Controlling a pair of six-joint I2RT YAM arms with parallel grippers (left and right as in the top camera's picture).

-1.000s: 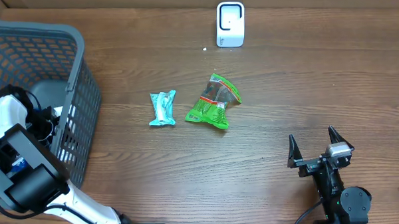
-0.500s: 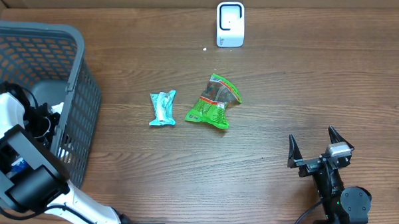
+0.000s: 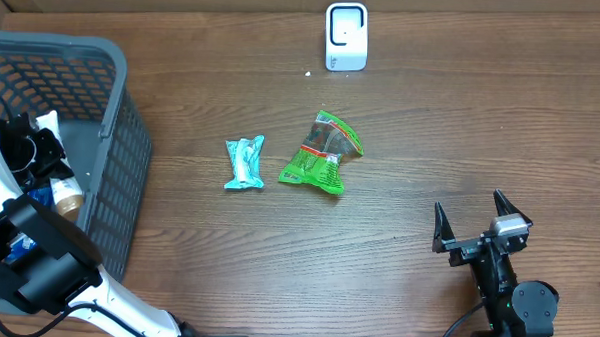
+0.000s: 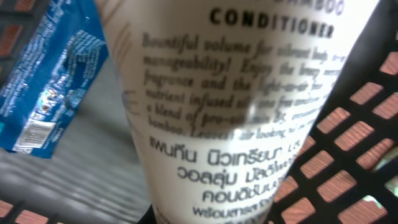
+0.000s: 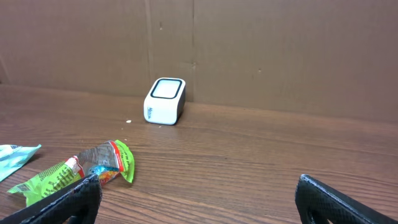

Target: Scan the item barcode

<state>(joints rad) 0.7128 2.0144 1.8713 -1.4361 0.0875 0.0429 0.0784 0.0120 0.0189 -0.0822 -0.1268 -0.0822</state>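
The left gripper (image 3: pixel 38 157) sits inside the grey mesh basket (image 3: pixel 121 132) with its jaws closed down on a conditioner tube (image 4: pixel 236 124). The wrist camera is so close that the tube's white body fills the view and hides the fingers. Black English print and a block of Thai script run across the tube, which lies at a slant against the dark lattice of the basket wall. From overhead, a tan cap end shows beside the arm. A blue foil packet (image 4: pixel 50 93) lies on the basket floor just left of the tube.

The right gripper (image 3: pixel 468 200) hovers well above the bench (image 3: pixel 432 113) at the near right corner. Its jaws are spread wide and hold nothing, and both black fingers (image 5: pixel 339 196) frame the bottom of its wrist view.

Out on the bench a green snack packet (image 3: pixel 320 154) and a light-blue packet (image 3: pixel 245 163) lie side by side near the middle, close but apart. The white barcode scanner (image 3: pixel 346 36) stands at the far edge, well away from the basket and both arms.
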